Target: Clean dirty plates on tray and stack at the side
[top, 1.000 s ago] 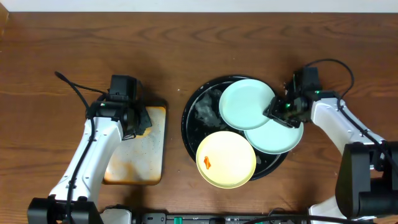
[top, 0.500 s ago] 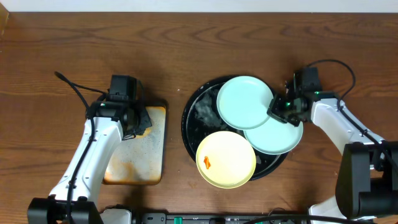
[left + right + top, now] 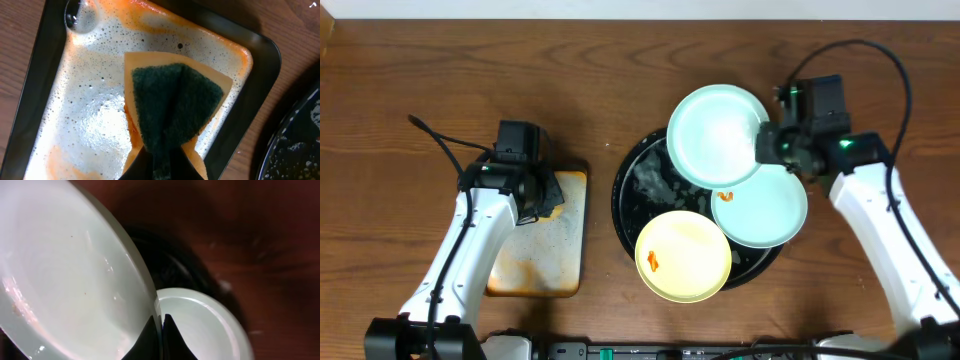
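Plate (image 3: 717,135), pale blue-green, is pinched at its rim in my closed right gripper (image 3: 766,150), held over the black tray's (image 3: 628,190) far side. Its edge overlaps a second blue-green plate (image 3: 765,210), orange-smeared; a yellow plate (image 3: 683,255) adjoins. My left gripper (image 3: 546,195) clamps a sponge (image 3: 175,107) above the stained metal tray (image 3: 535,265).

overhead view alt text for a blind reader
Right gripper holds a blue-green plate by its rim over the black tray, where a second blue-green plate and a yellow plate lie. Left gripper is over a stained tray.

Three plates (image 3: 715,135) (one yellow), two trays (image 3: 640,185), one sponge (image 3: 175,105).
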Robot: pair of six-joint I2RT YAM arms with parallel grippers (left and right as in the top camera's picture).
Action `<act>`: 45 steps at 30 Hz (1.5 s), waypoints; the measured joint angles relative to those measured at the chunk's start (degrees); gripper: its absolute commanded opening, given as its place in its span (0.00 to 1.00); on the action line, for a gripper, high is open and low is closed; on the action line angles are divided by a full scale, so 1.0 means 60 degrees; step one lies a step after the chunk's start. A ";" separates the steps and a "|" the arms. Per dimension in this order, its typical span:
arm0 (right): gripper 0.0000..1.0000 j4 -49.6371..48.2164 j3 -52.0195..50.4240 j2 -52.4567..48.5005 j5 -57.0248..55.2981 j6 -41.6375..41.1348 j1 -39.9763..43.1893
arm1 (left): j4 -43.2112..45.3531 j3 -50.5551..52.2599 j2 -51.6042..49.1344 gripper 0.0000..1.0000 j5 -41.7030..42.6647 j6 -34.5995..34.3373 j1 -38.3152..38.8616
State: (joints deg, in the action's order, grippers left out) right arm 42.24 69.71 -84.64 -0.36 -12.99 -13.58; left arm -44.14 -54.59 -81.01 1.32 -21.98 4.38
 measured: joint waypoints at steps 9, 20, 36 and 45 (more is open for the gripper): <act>0.01 -0.0160 0.0025 0.0142 -0.5268 0.1814 -0.3075 | 0.0000 0.0000 0.0000 0.08 -0.0004 0.0000 0.0000; 0.01 -0.1585 0.0025 0.0142 -0.9122 0.3829 -0.5195 | -0.0036 0.0000 0.0000 0.08 -0.0004 0.0000 0.0000; 0.01 -0.2098 0.0025 0.0142 -1.0786 0.5246 -0.5894 | -0.0051 0.0000 0.0000 0.08 0.0000 0.0004 0.0000; 0.01 -0.2167 0.0025 0.0142 -1.0990 0.5278 -0.5894 | -0.0051 0.0000 0.0000 0.08 0.0000 0.0000 0.0000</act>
State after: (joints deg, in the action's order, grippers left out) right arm 29.23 69.87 -83.79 -66.30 18.68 -48.95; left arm -44.45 -54.59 -81.01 1.32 -21.98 4.38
